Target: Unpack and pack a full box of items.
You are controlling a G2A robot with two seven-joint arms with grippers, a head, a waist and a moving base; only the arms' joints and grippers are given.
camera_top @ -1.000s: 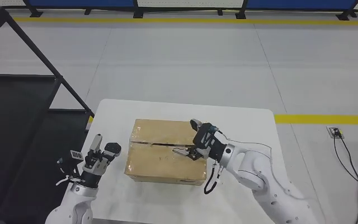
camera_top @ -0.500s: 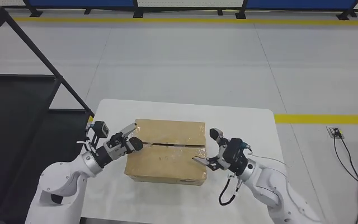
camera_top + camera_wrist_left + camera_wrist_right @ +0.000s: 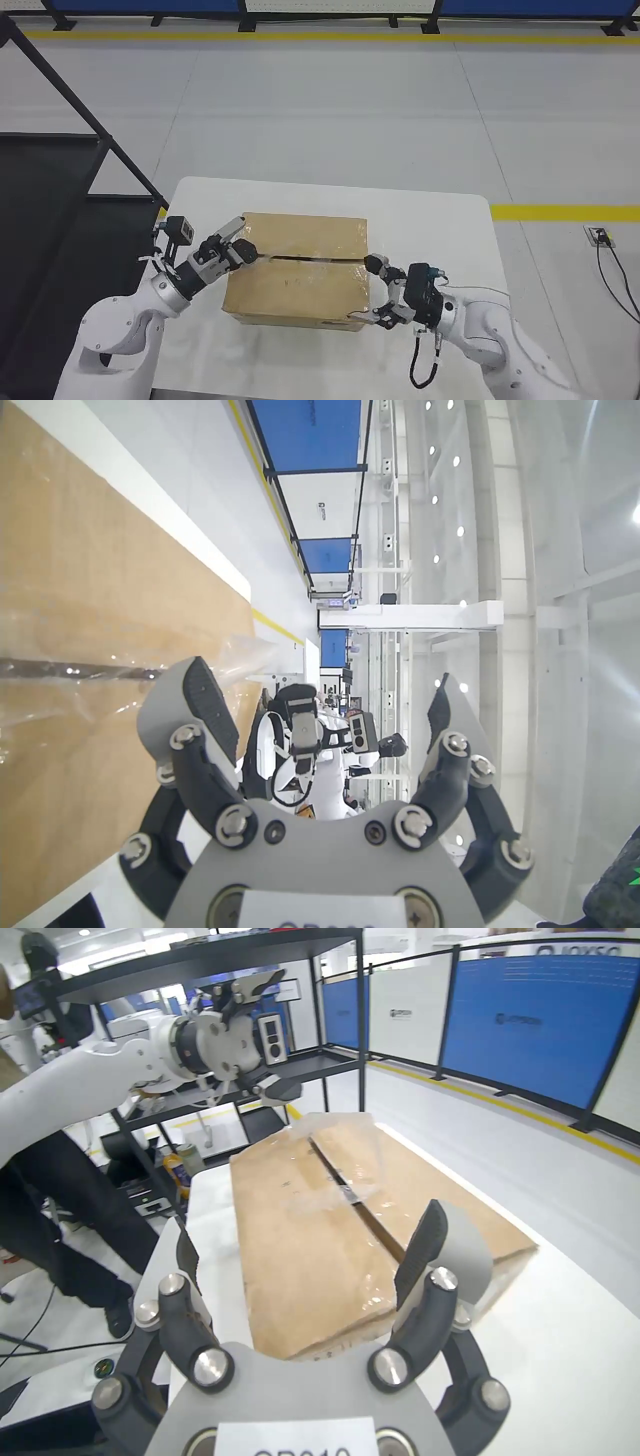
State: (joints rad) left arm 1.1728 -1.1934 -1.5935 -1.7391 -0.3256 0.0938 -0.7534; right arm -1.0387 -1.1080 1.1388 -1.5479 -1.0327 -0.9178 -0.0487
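Box [image 3: 295, 272] mid-frame on bench [image 3: 440, 222], flaps closed, contents hidden, wrinkled tape [image 3: 327, 1190] over seam; left tool [image 3: 244, 241] and right tool [image 3: 375, 293] released.

A pale grey floor [image 3: 320, 110] surrounds the white table [image 3: 440, 215]. At 12 o'clock a yellow floor line [image 3: 330, 36] runs below blue partition panels [image 3: 140, 5]. A black metal rack [image 3: 50, 250] stands at 9 o'clock. At 3 o'clock lie a second yellow stripe [image 3: 565, 212], a floor socket [image 3: 598, 236] and a black cable [image 3: 615, 280].
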